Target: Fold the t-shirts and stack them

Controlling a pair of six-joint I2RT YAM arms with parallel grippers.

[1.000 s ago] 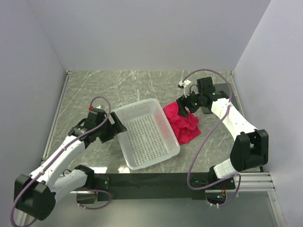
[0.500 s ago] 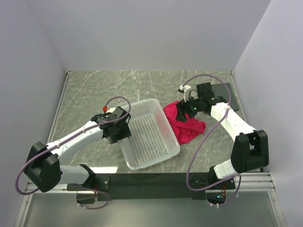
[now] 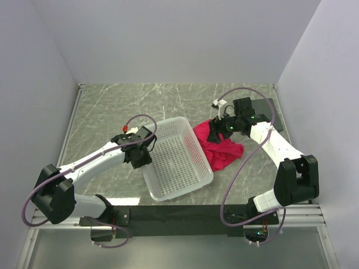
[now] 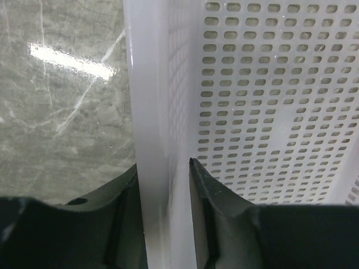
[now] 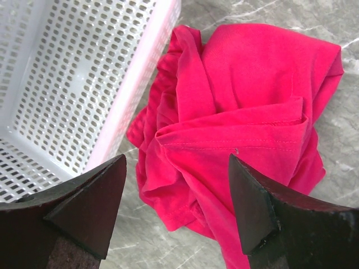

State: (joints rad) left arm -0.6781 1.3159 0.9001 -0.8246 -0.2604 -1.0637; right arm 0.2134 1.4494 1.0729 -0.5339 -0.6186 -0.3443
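The crimson t-shirt lay crumpled in a loose heap on the bench, right of centre. Its left edge touched the right wall of the white mesh basket. From the right wrist camera the t-shirt showed bunched folds and a stitched hem across its middle. The basket sat to its left and grey marbled bench to its right.

Over the heap hung the right arm, reaching in from the right. Its jaws were released and spread wide. The two dark fingers stood apart above the cloth with nothing between them.

The basket sat at a slant near the middle of the bench, with nothing inside it. The left arm stretched in from the near left to the basket's left rim. Seen from the left wrist, its fingers straddled that rim, one outside over the bench and one inside against the perforated wall. Both sat close against the plastic. Whether those jaws were clenched on the rim or only bracketing it, I cannot tell.
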